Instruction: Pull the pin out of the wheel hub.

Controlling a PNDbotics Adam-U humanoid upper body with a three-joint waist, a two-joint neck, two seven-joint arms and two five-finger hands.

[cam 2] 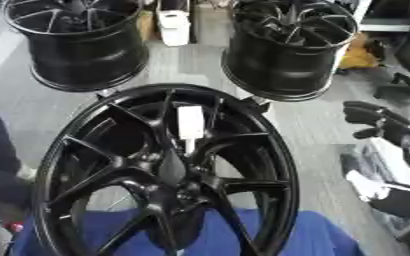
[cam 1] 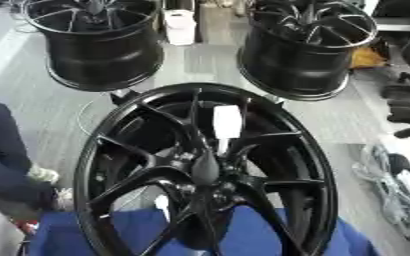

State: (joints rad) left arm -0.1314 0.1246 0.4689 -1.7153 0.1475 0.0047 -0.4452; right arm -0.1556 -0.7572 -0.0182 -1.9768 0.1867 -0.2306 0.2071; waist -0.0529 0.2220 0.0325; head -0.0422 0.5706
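right hand (cam 2: pixel 379 122) hangs open and empty, far from the white pin (cam 2: pixel 190 123); reaching could bump the hub (cam 2: pixel 169 187).

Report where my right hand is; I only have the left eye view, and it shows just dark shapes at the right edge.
Observer: The right eye view shows the right hand whole, to the right of the wheel, about level with the white pin.
Operator: Say whether it touches the rim.
Observer: No. Grey floor shows between its fingertips and the rim.
Operator: Give me the fingers.
Observer: They point left toward the wheel, relaxed, holding nothing.
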